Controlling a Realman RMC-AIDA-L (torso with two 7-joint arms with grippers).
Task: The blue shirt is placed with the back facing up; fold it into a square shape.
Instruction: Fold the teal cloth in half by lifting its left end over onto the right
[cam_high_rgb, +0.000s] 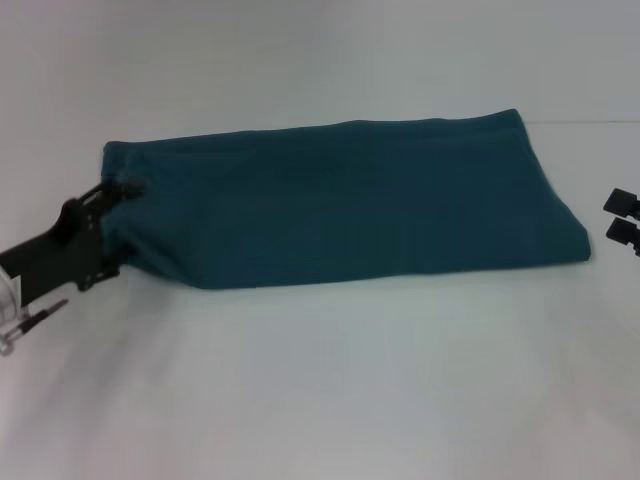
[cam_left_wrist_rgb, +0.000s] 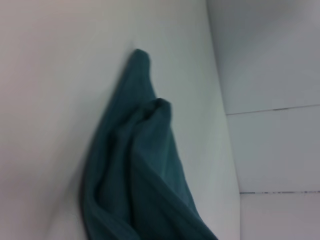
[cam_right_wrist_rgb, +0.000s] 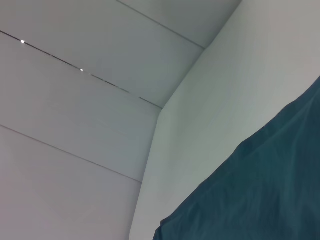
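The dark teal-blue cotton shirt (cam_high_rgb: 345, 205) lies on the plain white counter (cam_high_rgb: 320, 390), a little far of the middle. It is already folded into a long band that runs from left to right, so the sleeves and sides seem to be tucked in. No lettering shows on the upper face.

The left tool (cam_high_rgb: 118, 205) is at the left end of the band, low on the counter, and its black fingers touch the cloth edge there. It does not pinch this end, though in the left wrist view the fabric (cam_left_wrist_rgb: 145, 170) is bunched and raised into a peak; the fingers are open, not pressed together on it. The right tool (cam_high_rgb: 622, 218) waits just beside the right end of the shirt, apart from the cloth, and its two fingers stand spread with a small gap between them.

I judge that the step in hand is the last crosswise fold. The next move calls for lifting the left end and carrying it over to the right end, keeping the layers together, so that the band becomes about a square. The right end may slide if nothing holds it.

There is no container in the scene.
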